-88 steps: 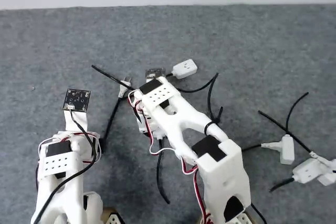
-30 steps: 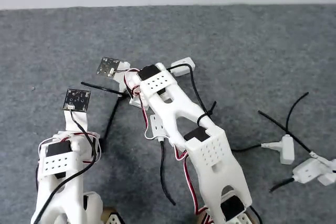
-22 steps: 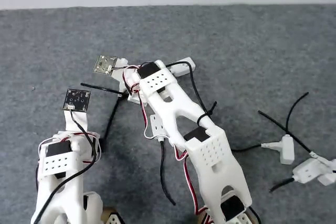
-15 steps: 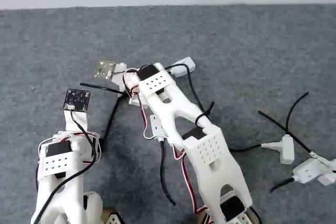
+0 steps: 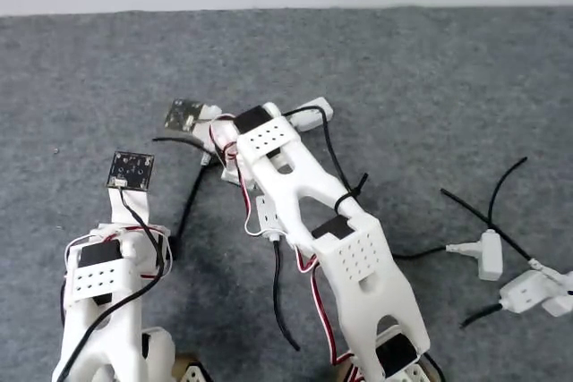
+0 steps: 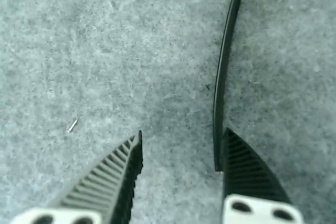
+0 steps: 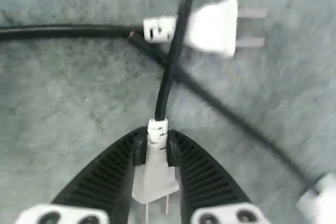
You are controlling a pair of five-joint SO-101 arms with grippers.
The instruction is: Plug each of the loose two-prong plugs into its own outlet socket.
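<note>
My right gripper (image 7: 156,135) is shut on a white two-prong plug (image 7: 154,174); its black cord (image 7: 170,72) runs away from the fingers over the grey carpet. Just beyond it a second white plug (image 7: 210,26) lies flat, with its prongs bare. In the high view the right arm (image 5: 295,185) reaches to the table's middle, and a white outlet socket (image 5: 313,112) lies beside its wrist. My left gripper (image 6: 182,135) is open just above the carpet with nothing in it, and a black cord (image 6: 224,77) runs past one finger.
At the right edge of the carpet lie another white plug (image 5: 489,254) and white socket pieces (image 5: 528,291) with black cords crossing there. A loose black cord (image 5: 276,297) trails between the two arms. The strip of carpet by the wall is bare.
The right arm has swung left and stretched out over the plug at the table's middle. In the last second the black cord's loose end slid a little to the right. The left arm kept still.
</note>
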